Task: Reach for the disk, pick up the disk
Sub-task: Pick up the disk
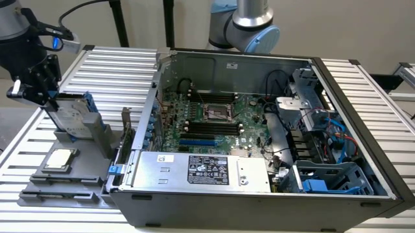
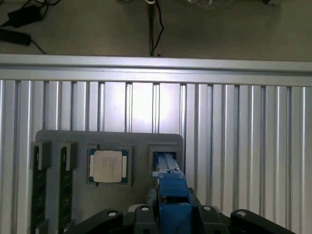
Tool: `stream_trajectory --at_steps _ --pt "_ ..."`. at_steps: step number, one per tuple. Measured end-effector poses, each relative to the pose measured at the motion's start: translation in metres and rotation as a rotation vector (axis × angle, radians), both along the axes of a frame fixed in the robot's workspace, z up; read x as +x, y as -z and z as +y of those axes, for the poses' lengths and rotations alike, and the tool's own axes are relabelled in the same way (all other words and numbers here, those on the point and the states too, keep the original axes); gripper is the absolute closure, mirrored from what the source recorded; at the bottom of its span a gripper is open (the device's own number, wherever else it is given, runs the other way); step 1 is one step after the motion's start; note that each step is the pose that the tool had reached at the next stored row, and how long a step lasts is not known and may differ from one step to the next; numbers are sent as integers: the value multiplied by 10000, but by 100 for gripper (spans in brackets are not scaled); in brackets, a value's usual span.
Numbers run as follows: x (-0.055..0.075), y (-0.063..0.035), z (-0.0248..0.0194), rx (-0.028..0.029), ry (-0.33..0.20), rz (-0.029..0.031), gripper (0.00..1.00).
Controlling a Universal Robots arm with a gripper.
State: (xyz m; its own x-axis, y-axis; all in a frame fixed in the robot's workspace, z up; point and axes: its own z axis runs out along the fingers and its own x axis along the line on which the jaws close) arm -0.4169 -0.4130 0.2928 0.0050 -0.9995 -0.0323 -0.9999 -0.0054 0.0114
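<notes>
The disk (image 1: 71, 116), a silver-grey drive with a blue frame, stands on edge and slightly tilted in the upright slot of the grey tray (image 1: 77, 160) at the exterior view's left. My black gripper (image 1: 52, 98) comes down on its top end and is shut on the disk. In the wrist view the blue frame of the disk (image 2: 170, 187) runs between my fingers (image 2: 151, 201), which press against both its sides. Its lower end reaches into the tray's slot (image 2: 165, 157).
A square silver chip (image 1: 60, 158) lies on the tray beside the disk's slot, with memory sticks (image 2: 38, 190) further along. The open computer case (image 1: 259, 131) with its silver power supply (image 1: 204, 170) stands close to the tray. A second arm (image 1: 250, 24) rises behind the case.
</notes>
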Motion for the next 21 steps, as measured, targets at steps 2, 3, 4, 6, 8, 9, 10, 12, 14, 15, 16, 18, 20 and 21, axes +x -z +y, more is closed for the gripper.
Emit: stream_trajectory --at_steps 2,3,4,6,8,9,10,12,14,15,16,18,20,21 --pt "0 -1 -4 0 2 1 67" --pt "0 0 -5 0 2 0 67" --pt "0 0 -5 1 1 0 67" --pt "0 0 -6 1 0 0 67" --pt "0 0 -6 0 0 0 67" --pt "0 0 -6 1 0 0 67" --pt "0 0 -6 0 0 0 67" --pt "0 0 -6 0 1 0 67" --pt "0 0 -6 0 0 0 67" --pt "0 0 -6 0 0 0 67" --pt "0 0 -6 0 0 0 67" --pt "0 -8 -6 1 1 -1 67" --pt "0 -34 -6 0 1 0 67" --pt "0 -54 -6 1 1 -1 67"
